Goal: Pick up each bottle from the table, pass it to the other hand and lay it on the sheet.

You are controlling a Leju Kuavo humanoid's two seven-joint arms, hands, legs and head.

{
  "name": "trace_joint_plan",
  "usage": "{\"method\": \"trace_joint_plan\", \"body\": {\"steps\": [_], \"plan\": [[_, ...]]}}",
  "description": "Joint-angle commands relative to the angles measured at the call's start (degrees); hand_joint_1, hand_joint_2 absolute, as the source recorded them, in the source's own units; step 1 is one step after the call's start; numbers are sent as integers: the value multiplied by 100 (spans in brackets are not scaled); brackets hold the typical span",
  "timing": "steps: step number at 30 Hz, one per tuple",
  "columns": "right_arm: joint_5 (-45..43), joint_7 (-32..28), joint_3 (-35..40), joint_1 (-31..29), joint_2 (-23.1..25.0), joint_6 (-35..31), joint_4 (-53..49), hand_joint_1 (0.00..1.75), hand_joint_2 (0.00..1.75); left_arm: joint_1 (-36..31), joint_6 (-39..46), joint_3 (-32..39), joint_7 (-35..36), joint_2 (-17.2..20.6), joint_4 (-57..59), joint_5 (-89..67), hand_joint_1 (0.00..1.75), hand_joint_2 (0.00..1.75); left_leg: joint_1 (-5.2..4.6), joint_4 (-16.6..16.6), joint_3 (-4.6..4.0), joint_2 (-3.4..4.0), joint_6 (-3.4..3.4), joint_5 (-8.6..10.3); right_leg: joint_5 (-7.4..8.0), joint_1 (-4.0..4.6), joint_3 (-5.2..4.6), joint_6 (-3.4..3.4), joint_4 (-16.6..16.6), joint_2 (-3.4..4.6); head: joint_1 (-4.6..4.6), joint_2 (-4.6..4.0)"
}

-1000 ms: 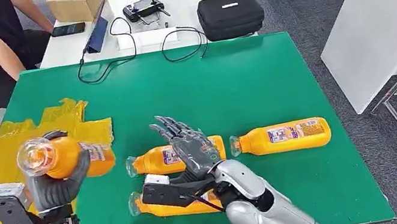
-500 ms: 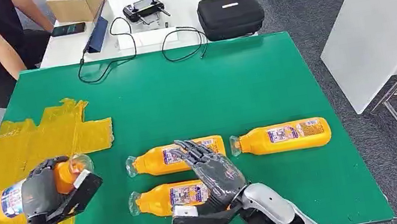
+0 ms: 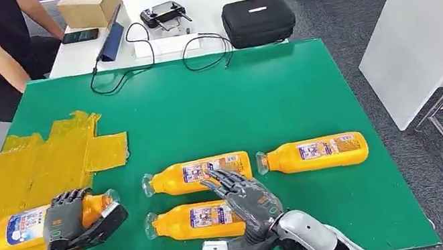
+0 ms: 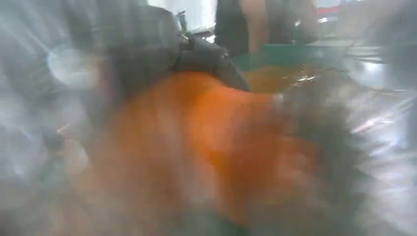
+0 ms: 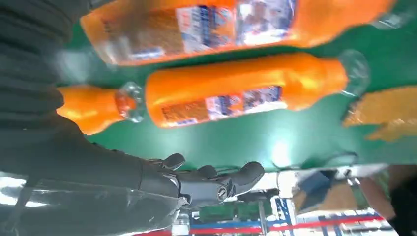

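left hand [image 3: 66, 217] letting go of bottle [image 3: 22, 227] on yellow sheet [image 3: 23, 172]; right hand [image 3: 249, 202] empty, fingers spread.

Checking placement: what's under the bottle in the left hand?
The yellow sheet lies under the bottle being released by the left hand. The hand covers its middle, so contact there is hidden.

Three orange bottles lying on their sides [image 3: 198, 174] [image 3: 314, 153] [image 3: 194, 221] crowd the near middle of the green counter [image 3: 215, 102]. The far half lies open up to the cables [image 3: 147, 59]. The yellow sheet [image 3: 29, 167] has bare room beyond the laid bottle [image 3: 19, 229].
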Motion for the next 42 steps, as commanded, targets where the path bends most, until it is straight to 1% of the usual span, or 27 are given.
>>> {"method": "trace_joint_plan", "body": {"steps": [1, 2, 3, 4, 5, 9, 10, 11, 14, 15, 20, 24, 28, 33, 36, 37, 39, 40, 41, 42], "plan": [[59, 168, 211, -164, -295, 273, 545, 0, 175, 157, 18, -26, -580, -70, 564, 642, 0, 0, -2, -9, 9, 11, -1, 2, 4, -1, 3, -2, -7, 7, -2, 0], [59, 168, 211, -164, -295, 273, 545, 0, 175, 157, 18, -26, -580, -70, 564, 642, 0, 0, -3, -12, 7, 13, 0, 7, 7, -1, 0, -2, -11, 7, 0, 0], [80, 221, 234, -177, -281, 388, 664, 0, 175, 212, -61, 72, -898, -147, 344, 1069, 0, 0, -1, -15, 4, 11, 7, 15, 10, 1, 0, -5, -16, 4, 0, 0], [82, 202, 238, -174, -256, 367, 750, 0, 175, 244, -111, 59, -910, -153, 212, 1136, 0, 0, -1, -17, 2, 10, 18, 23, 14, 1, -1, -12, -18, 2, 0, 0], [102, 234, 253, -162, -221, 420, 861, 0, 175, 296, -242, 93, -1112, -189, -7, 1455, 0, 0, -2, -11, 5, 5, 16, 21, 9, -1, 5, -10, -10, -3, 0, 0], [96, 230, 263, -166, -203, 423, 916, 0, 175, 326, -292, 86, -1090, -194, -109, 1505, 0, 0, -2, -10, 1, -6, 14, 22, 11, -2, 4, -11, -10, -11, 0, 0], [101, 256, 249, -153, -185, 465, 950, 0, 175, 348, -374, 157, -1209, -255, -213, 1775, 0, 0, -3, -10, 0, -11, 14, 21, 9, -3, 4, -11, -9, -15, 0, 0], [93, 291, 191, -93, -122, 494, 1050, 0, 175, 393, -513, 203, -1438, -331, -487, 2160, 0, 0, -3, -9, -4, -12, 15, 22, 9, -3, 2, -11, -8, -16, 0, 0], [102, 311, 111, -36, 5, 475, 1265, 0, 175, 516, -760, 257, -1526, -471, -1092, 2678, 0, 0, 0, -4, -7, -18, 16, 21, 8, 0, 2, -9, -6, -23, 0, 0], [115, 327, 51, -15, 93, 461, 1392, 0, 175, 585, -894, 311, -1665, -557, -1437, 3053, 0, 0, -1, -6, -8, -18, 15, 20, 7, 0, 0, -10, -8, -24, -2, 0], [226, 354, -42, -57, 373, 425, 1905, 0, 175, 745, -1217, 367, -1724, -759, -2391, 3844, 0, 0, 3, 2, -31, -19, 21, 25, 15, 3, -11, 0, -4, -25, 0, 0], [339, 381, -62, -90, 495, 316, 2095, 0, 175, 778, -1283, 331, -1698, -804, -2603, 3964, 0, 0, 4, 4, -67, 4, 26, 38, 34, 4, -4, 16, 0, -20, 0, 0], [339, 381, -61, -94, 506, 316, 2094, 0, 175, 791, -1283, 337, -1699, -796, -2595, 3964, 0, 0, 3, 2, -57, 1, 23, 35, 28, 3, 4, 13, -1, -25, 0, 0], [413, 419, -71, -100, 522, 259, 2124, 0, 175, 782, -1331, 340, -1741, -803, -2581, 4054, 0, 0, 2, 3, -64, 5, 25, 39, 31, 2, -6, 15, 0, -21, 0, 0], [672, 512, -166, -251, 916, 163, 2724, 0, 175, 830, -1530, 231, -1789, -897, -2912, 4308, 0, 0, 5, 3, -60, 6, 23, 36, 30, 4, -16, 12, 0, -21, 2, 0], [713, 500, -166, -318, 1017, 147, 2926, 0, 175, 832, -1549, 162, -1789, -923, -2982, 4315, 0, 0, 4, 4, -66, 7, 23, 40, 33, 3, -40, 11, 0, -19, 0, 0], [788, 422, -128, -512, 1255, 175, 3546, 0, 175, 795, -1545, -2, -1785, -943, -3069, 4333, 0, 0, 5, 0, -62, 12, 21, 38, 33, 5, -39, 8, -3, -16, 2, 0], [794, 370, -92, -586, 1339, 180, 3808, 155, 175, 759, -1550, -80, -1769, -957, -3076, 4342, 0, 0, 5, 0, -63, 9, 23, 41, 34, 5, -36, 10, -4, -17, 2, 0], [834, 299, -19, -663, 1409, 177, 4079, 175, 175, 745, -1541, -126, -1753, -957, -3092, 4370, 0, 0, 8, -1, -60, 14, 21, 39, 36, 7, -33, 8, -6, -12, 0, 0], [857, 247, 33, -705, 1489, 174, 4231, 175, 175, 701, -1518, -151, -1759, -974, -3133, 4432, 0, 0, 4, -3, -63, 7, 23, 43, 44, 4, -33, 2, -5, -15, -2, 0]]}}
